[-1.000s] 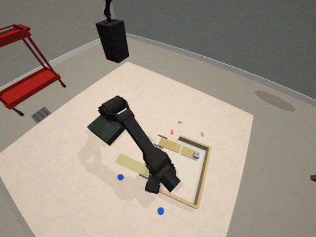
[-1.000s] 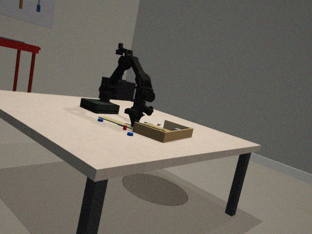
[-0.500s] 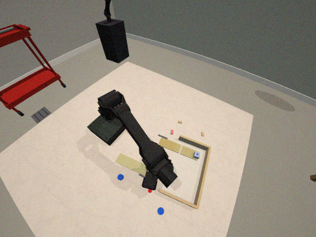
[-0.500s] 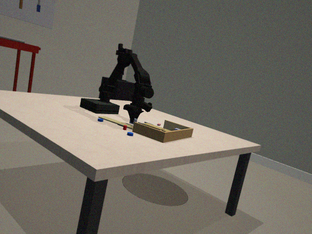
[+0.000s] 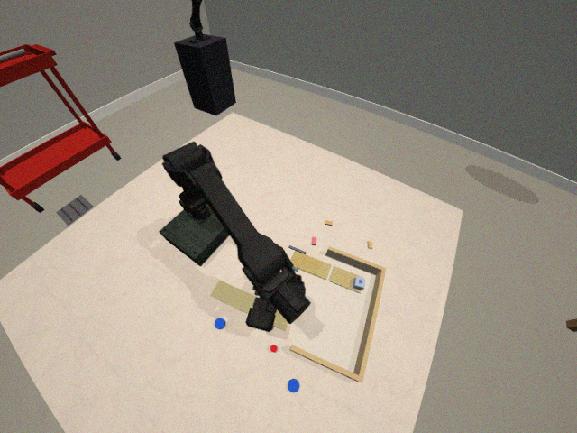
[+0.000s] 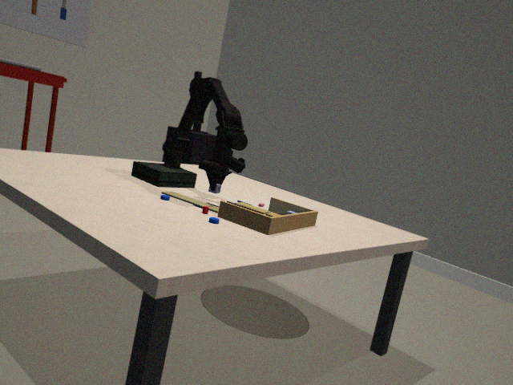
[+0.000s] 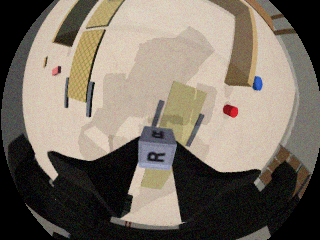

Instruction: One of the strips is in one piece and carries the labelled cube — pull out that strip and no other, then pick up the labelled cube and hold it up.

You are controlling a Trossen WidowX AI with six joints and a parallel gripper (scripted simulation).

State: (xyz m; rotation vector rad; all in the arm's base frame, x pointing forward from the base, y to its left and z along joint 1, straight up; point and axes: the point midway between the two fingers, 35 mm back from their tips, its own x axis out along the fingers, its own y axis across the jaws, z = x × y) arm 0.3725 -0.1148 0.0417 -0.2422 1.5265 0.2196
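Observation:
My gripper [image 6: 214, 187] [image 7: 156, 142] is shut on the labelled cube, a blue-grey cube [image 7: 156, 154] [image 6: 217, 188] with a dark R on its faces. It holds the cube in the air above the table. The plain yellow-green strip [image 5: 228, 293] [image 6: 182, 198] [image 7: 186, 102] lies below, in one piece as far as it shows, partly hidden by the arm and gripper. The patterned strip is in two pieces: a near piece [image 5: 311, 264] [image 7: 86, 65] and a far piece [image 5: 341, 277] [image 7: 105, 13], with a gap between. Another blue-grey cube [image 5: 359, 282] [image 6: 291, 212] sits on the far piece.
A wooden walled frame [image 5: 372, 321] [image 6: 244, 218] [image 7: 244, 45] stands around the strips' far side. Dark guide bars flank both strips. A red cylinder [image 5: 273, 347] [image 6: 205, 209] [image 7: 230, 110], two blue discs [image 5: 220, 323] [image 5: 293, 385], a pink block [image 5: 314, 241] [image 7: 56, 70] and two tan blocks [image 5: 328, 222] [image 5: 370, 244] lie outside it.

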